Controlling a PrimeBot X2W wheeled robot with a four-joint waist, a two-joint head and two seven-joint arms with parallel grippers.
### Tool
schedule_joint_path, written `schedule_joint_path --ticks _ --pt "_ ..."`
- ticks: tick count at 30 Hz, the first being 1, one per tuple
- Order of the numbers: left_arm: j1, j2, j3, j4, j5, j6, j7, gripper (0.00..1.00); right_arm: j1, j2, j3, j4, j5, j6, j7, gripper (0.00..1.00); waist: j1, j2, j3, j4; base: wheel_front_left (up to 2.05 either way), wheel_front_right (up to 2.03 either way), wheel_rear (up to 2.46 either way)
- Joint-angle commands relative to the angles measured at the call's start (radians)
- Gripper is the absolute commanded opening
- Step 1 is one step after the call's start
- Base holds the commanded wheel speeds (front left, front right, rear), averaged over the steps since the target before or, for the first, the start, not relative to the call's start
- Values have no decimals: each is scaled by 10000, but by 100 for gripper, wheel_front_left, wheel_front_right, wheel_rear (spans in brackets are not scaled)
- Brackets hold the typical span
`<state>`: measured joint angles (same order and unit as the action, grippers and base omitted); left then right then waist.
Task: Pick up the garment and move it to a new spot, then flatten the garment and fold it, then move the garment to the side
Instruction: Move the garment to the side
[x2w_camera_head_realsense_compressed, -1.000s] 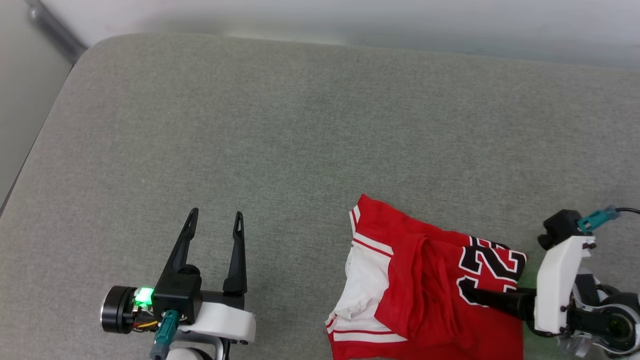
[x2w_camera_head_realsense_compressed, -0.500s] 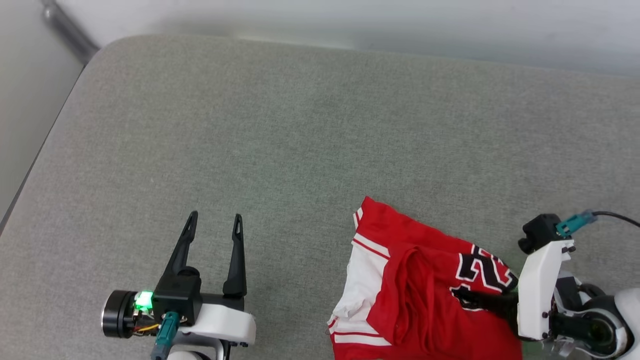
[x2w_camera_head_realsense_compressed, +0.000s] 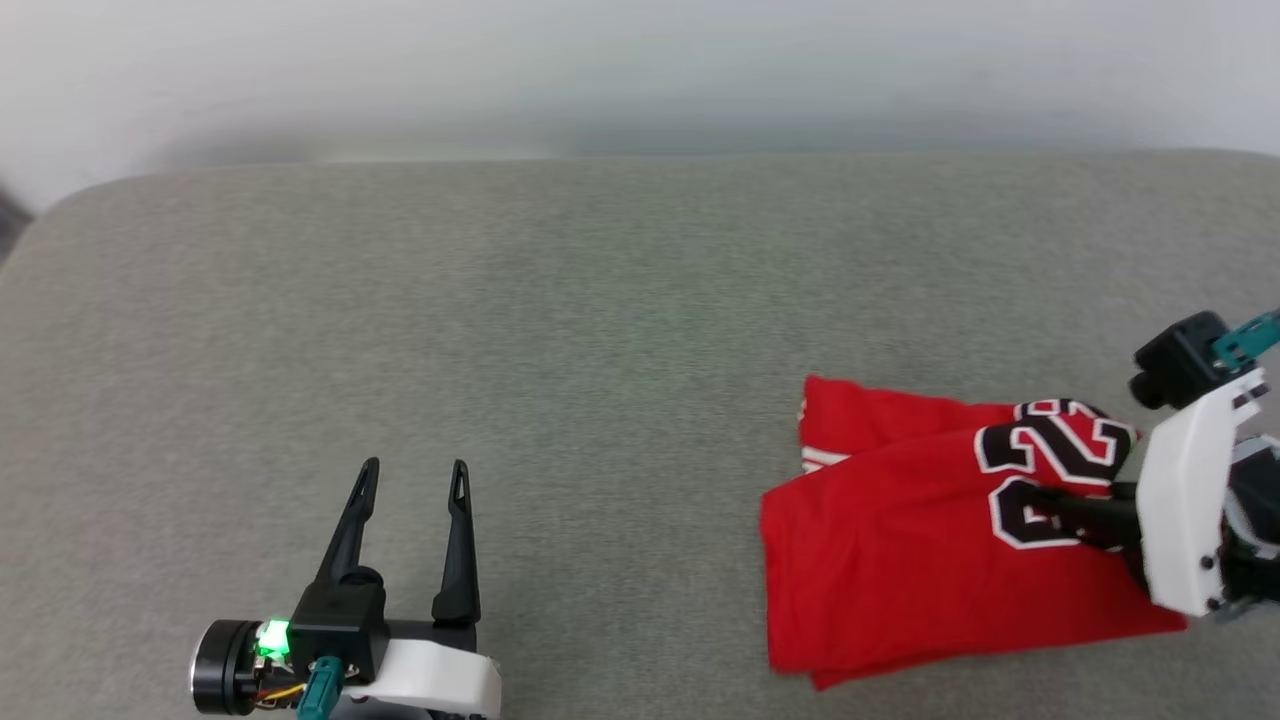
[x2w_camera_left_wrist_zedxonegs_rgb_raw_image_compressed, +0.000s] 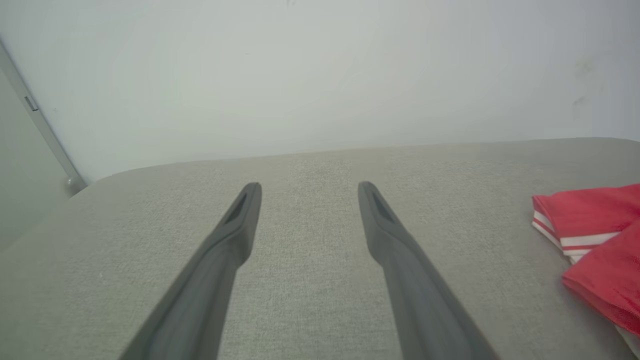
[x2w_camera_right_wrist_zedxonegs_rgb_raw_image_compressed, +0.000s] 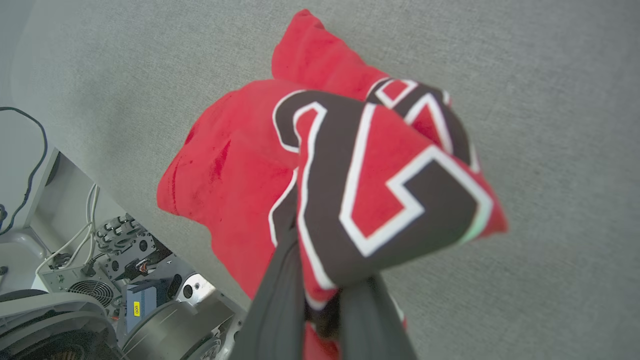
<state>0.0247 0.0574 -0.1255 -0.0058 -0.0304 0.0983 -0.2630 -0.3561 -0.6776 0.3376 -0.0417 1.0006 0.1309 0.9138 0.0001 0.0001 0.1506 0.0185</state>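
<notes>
Garment (x2w_camera_head_realsense_compressed: 880, 560) stretches lengthwise left-right, numbered end clamped in right tool (x2w_camera_head_realsense_compressed: 1045, 498); left tool (x2w_camera_head_realsense_compressed: 414, 468) spread apart.

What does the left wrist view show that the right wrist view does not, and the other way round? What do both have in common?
Left wrist view, not the right: the left gripper, its fingers wide apart with nothing between them, and a grey strip running up the pale wall.
Right wrist view, not the left: the right gripper, fingers shut on the garment at its black number, and machine parts beyond the edge of the surface.
Shared: the red garment and the grey padded surface it lies on.
</notes>
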Motion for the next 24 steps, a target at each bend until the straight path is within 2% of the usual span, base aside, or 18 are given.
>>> schedule_joint_path --ticks 1,6,9,17,24 --pt "-76 -6 -2 -57 7 20 -23 100 -140 -132 -93 -37 -96 -4 1 0 -1 -1 211 -600 0 0 0" --pt "-374 -10 117 -215 44 -10 -23 100 -453 -523 -548 98 -425 -4 -20 0 -1 -1 799 -1291 0 0 0" --pt "-603 28 149 -301 120 -115 -23 100 -625 -853 -864 342 -895 -4 -232 0 -1 -1 1193 -1466 0 0 0" --pt "-1222 266 222 -666 248 -350 -23 100 -1302 -1566 -1822 1647 -2216 -5 -817 0 -1 -1 2368 -1386 0 0 0" --pt "-1648 447 360 -1023 222 -449 -23 100 -2111 -1530 -2882 2964 -3526 -5 -1159 0 -1 -1 3356 -1260 0 0 0"
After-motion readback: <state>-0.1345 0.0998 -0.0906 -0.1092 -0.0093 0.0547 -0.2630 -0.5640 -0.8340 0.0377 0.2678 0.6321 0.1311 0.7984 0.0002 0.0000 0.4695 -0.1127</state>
